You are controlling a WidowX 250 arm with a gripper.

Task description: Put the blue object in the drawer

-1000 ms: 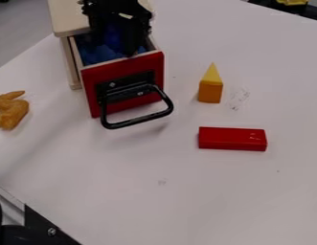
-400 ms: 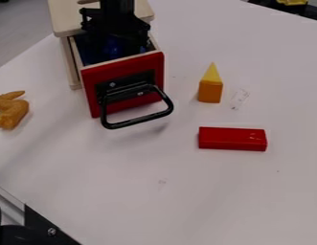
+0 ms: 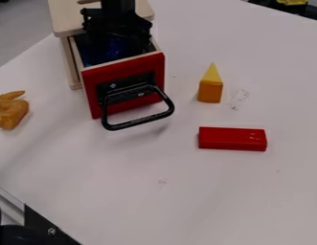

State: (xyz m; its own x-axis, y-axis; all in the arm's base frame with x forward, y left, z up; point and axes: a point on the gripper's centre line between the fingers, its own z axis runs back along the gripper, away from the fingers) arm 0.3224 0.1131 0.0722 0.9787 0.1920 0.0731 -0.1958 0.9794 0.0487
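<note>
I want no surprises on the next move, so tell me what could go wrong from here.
The gripper hangs down into the open drawer, so it might catch a wall on lifting and shift the drawer. The blue object shows inside, right by the gripper, so it could be snagged and pulled out.

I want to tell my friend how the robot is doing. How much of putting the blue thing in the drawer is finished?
Nearly all, it seems. The drawer is open, and the blue thing is down inside it. The gripper is in there too, so letting go, if needed, and lifting out may be left.
</note>
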